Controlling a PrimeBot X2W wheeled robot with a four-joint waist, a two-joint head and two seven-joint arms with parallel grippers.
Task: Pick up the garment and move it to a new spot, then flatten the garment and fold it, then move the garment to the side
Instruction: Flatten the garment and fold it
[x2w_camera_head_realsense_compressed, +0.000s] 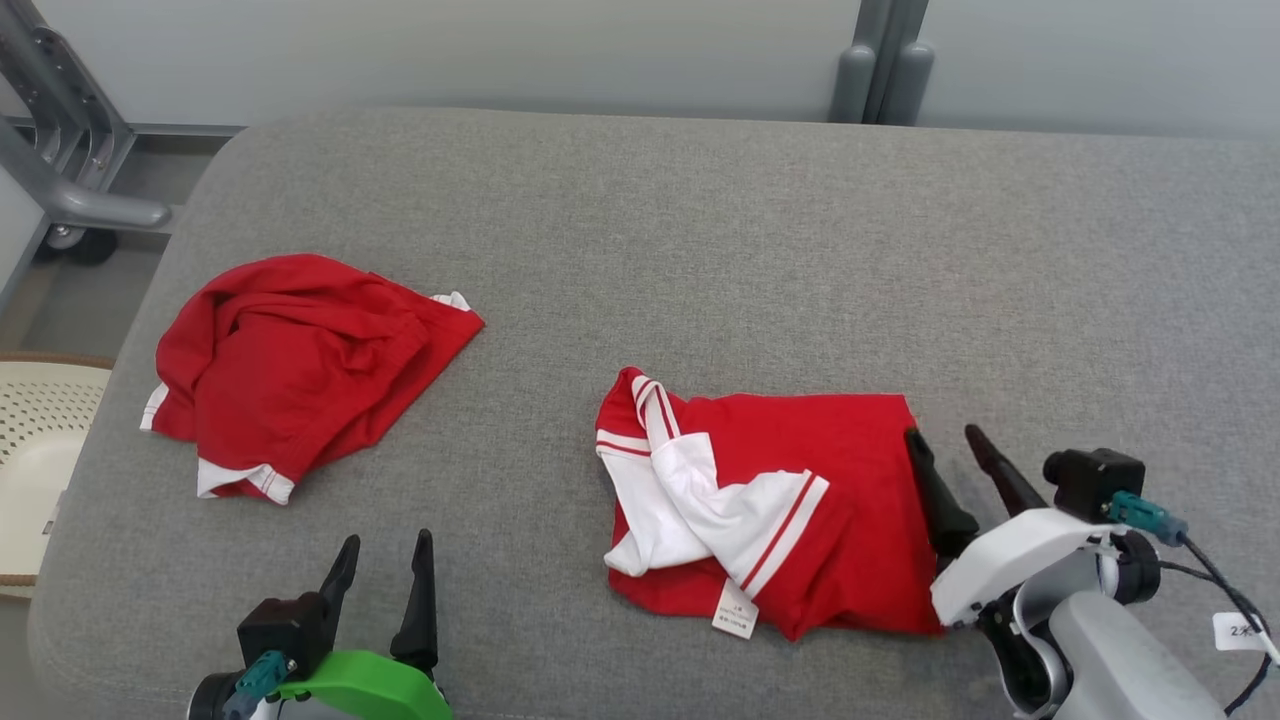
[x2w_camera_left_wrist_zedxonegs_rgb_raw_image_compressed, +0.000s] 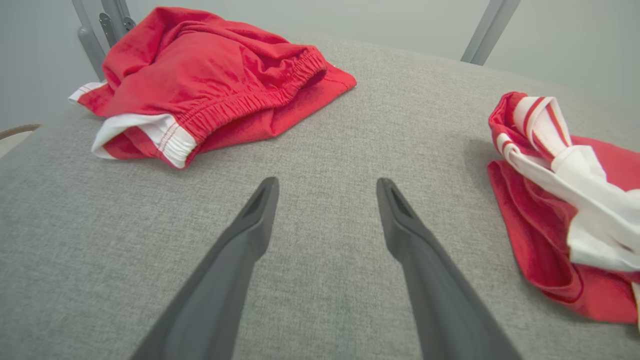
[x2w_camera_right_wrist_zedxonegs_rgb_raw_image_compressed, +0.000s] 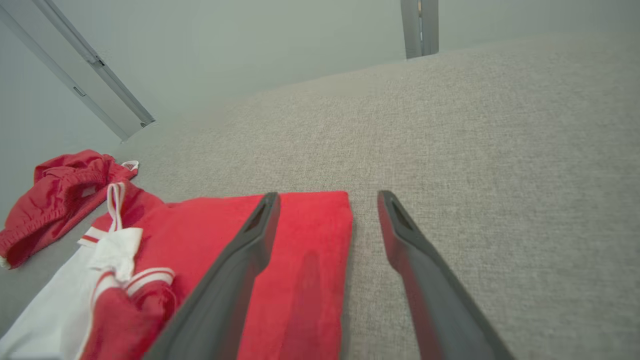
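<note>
the folded red garment (x2w_camera_head_realsense_compressed: 790, 500) lies under the right pincer (x2w_camera_head_realsense_compressed: 945, 432), spread wide, one finger over its edge.

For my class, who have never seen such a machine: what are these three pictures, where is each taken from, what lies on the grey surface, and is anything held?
This is a two-armed robot. One picture looks down from its head; the other two come from cameras on each wrist, looking along that arm's two dark fingers. On the grey padded surface lie red shorts, crumpled, and a folded red-and-white shirt. The left gripper is open over bare cushion. The right gripper is open at the shirt's right edge, one finger over the cloth. Nothing is held.
</note>
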